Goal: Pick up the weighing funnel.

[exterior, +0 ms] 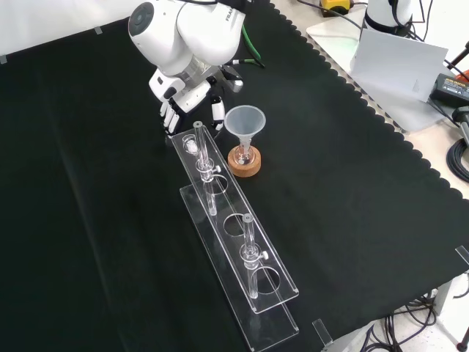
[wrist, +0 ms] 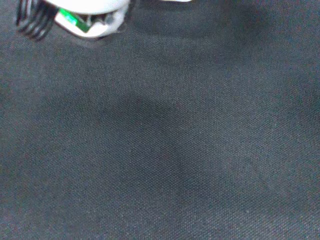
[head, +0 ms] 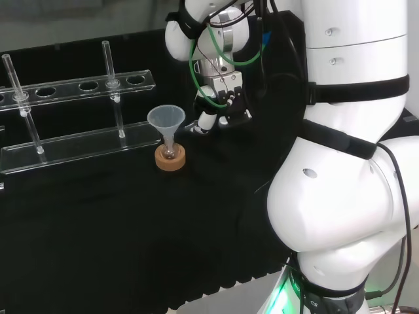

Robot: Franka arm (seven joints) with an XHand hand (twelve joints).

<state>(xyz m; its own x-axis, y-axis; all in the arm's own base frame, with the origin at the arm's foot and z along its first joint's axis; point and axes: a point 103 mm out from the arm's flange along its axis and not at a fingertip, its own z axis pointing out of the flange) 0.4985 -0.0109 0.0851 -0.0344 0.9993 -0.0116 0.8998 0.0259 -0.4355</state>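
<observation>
above woven black cloth (wrist: 160, 150), beside clear cone funnel (exterior: 245, 119): robot hand (head: 221, 98).

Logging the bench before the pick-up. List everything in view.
cloth: one, black, covers the bench
rack: one, clear, centre of the front view
tubes: two, clear glass, upright in the rack
funnel: one, clear, mouth up, right of the rack in the front view
flask: one, small, clear, holds the funnel's stem
cork ring: one, tan, under the flask
hand: one, black and white, by the rack's far end
arm: one, white, right of the head view
</observation>
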